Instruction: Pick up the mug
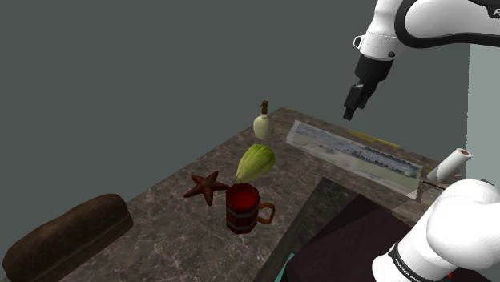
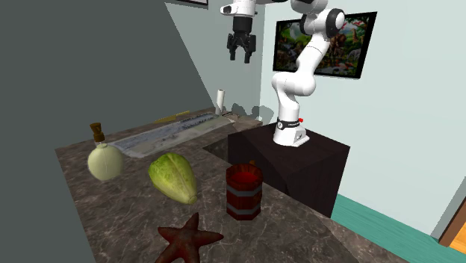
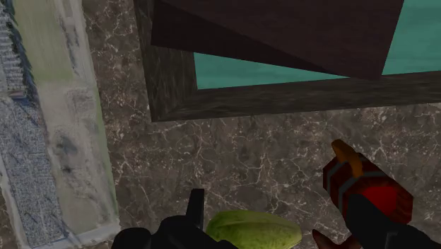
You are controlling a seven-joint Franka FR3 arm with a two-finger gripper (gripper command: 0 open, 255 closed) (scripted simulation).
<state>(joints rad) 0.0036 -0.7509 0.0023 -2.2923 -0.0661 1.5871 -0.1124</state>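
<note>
The mug (image 1: 243,207) is a red barrel-shaped cup with dark bands and a brown handle, upright on the marble counter (image 1: 168,232) near its edge by the stand. In the second exterior view the mug (image 2: 243,191) stands in front of the stand. My gripper (image 1: 352,102) hangs high above the counter, well away from the mug, open and holding nothing. It also appears in the second exterior view as the gripper (image 2: 241,51) with its fingers spread. In the wrist view the gripper (image 3: 275,199) looks straight down, and the mug (image 3: 364,185) lies beside one finger (image 3: 367,216), far below.
A green cabbage (image 1: 256,162), a dark red starfish (image 1: 207,187) and a cream corked flask (image 1: 261,124) sit close behind the mug. A brown loaf (image 1: 68,236) lies at the shoulder view's lower left. A flat picture (image 1: 352,152) and a paper roll (image 1: 449,167) lie further along. The dark stand (image 2: 299,161) adjoins the counter.
</note>
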